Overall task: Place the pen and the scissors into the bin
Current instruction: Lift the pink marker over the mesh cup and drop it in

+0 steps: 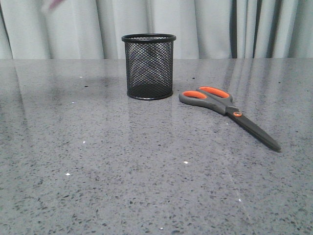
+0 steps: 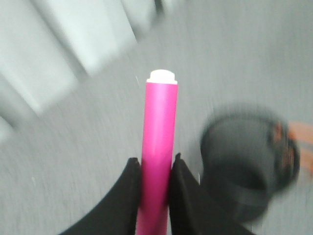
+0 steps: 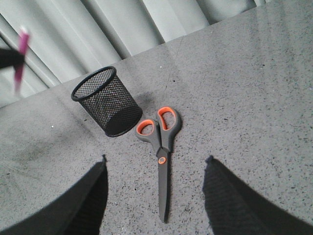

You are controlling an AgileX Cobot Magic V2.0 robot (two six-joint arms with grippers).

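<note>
The black mesh bin (image 1: 148,66) stands upright on the grey table. The scissors (image 1: 226,108) lie flat just right of it, handles toward the bin, blades pointing to the front right. My left gripper (image 2: 155,164) is shut on the pink pen (image 2: 159,147), held high above the table; the bin (image 2: 247,166) shows blurred below and beside it. In the front view only a pink blur (image 1: 55,4) shows at the top left. My right gripper (image 3: 156,159) is open above the scissors (image 3: 163,147), its fingers either side of the blades; the bin (image 3: 105,102) and the pen (image 3: 20,58) show beyond.
A grey speckled table (image 1: 122,166) spreads all around. A pale pleated curtain (image 1: 205,24) hangs behind the table's far edge.
</note>
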